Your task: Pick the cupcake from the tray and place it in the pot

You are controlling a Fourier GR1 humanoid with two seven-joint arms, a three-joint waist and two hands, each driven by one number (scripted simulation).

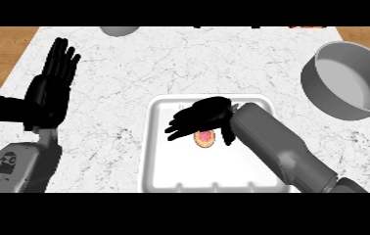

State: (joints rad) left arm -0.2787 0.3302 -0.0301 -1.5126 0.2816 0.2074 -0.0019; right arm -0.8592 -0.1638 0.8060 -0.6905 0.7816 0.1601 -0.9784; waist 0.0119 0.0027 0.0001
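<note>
Right hand (204, 114), fingers spread, hovers over the tray (173, 170) with the cupcake (206, 139) between thumb and fingers.

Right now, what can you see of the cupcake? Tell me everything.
The cupcake shows only in part: a small round shape, pink on top with a tan-orange rim. It sits on the floor of the white tray, near its middle. The right hand hangs over it, hiding its upper edge, thumb to its right, fingers to its left. Whether the hand touches it cannot be told.
</note>
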